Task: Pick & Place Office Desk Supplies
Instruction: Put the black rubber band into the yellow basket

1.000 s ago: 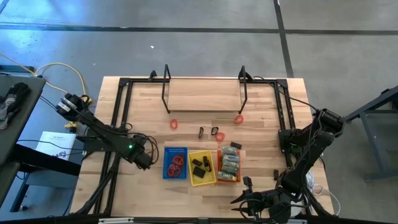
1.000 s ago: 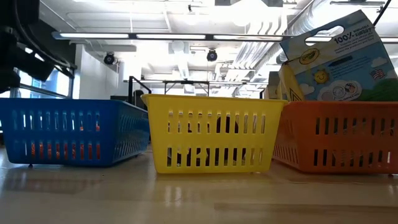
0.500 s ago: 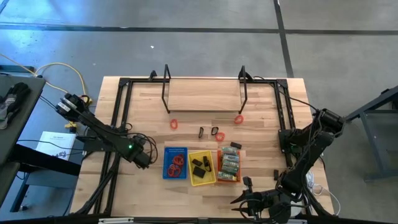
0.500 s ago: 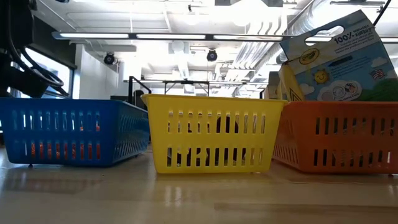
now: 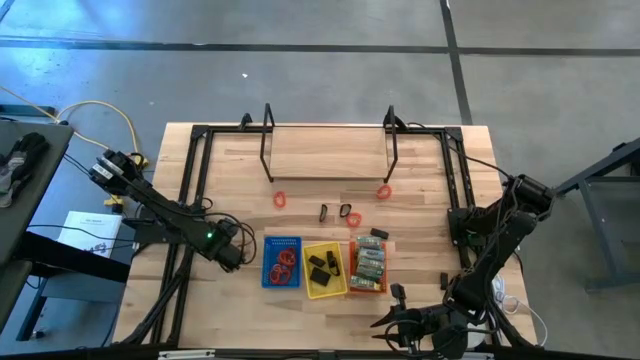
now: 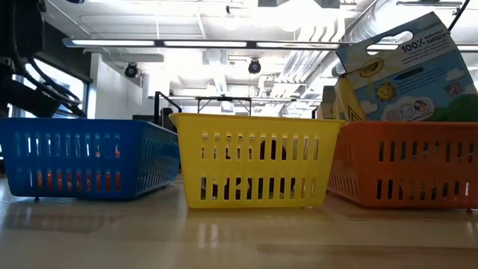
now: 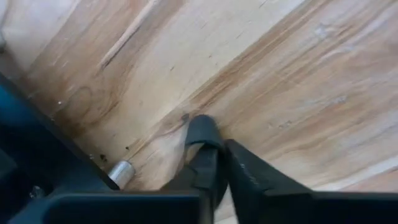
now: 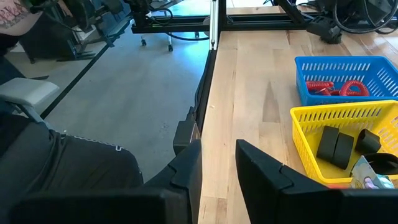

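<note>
Fingers of the left gripper lie pressed together with nothing visible between them, tips over bare table wood; in the high view this gripper sits low just beside the blue tray, on its outer side. The left arm reaches in from the table's left edge, bent low and pointing toward the trays. Sorting appears partly done: red loops lie in the blue tray, black clips in the yellow tray, grey-green pieces in the orange tray. Loose supplies remain on the wood beyond the trays: one red loop, another red loop, and black pieces between them. The step in hand is judged to lie between placements; the next move calls for lifting the left gripper, spreading its fingers, and carrying it over the tray row to a loose item. The right gripper, fingers parted with a narrow gap and holding nothing, waits at the near table edge, its arm folded at the right side.
</note>
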